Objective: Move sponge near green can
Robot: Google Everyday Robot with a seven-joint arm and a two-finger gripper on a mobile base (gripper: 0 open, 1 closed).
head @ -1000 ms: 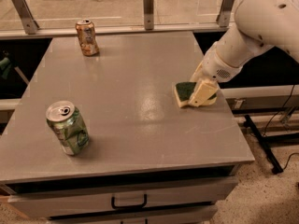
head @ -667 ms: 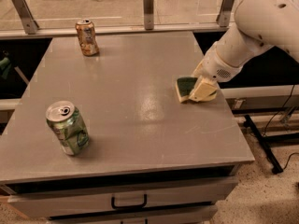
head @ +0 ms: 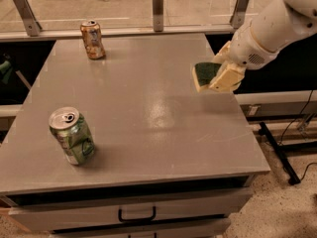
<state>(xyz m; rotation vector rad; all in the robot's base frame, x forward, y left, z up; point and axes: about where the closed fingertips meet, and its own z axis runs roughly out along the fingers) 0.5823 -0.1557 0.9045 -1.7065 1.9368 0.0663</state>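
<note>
The sponge (head: 203, 74), pale yellow with a dark green face, is held in my gripper (head: 214, 76) above the right side of the grey table (head: 148, 108). The gripper's cream fingers are shut on it, and the white arm reaches in from the upper right. The green can (head: 72, 136), green and white with a silver top, stands slightly tilted near the table's front left, far from the sponge.
An orange-brown can (head: 92, 39) stands at the back left of the table. A metal rail with posts (head: 157, 4) runs behind the table. A drawer with a black handle (head: 136, 215) is below the front edge. Cables lie on the floor at right.
My gripper has lifted the sponge off the table surface and moved it slightly back; the sponge now hangs in the air. The cans have not moved.
</note>
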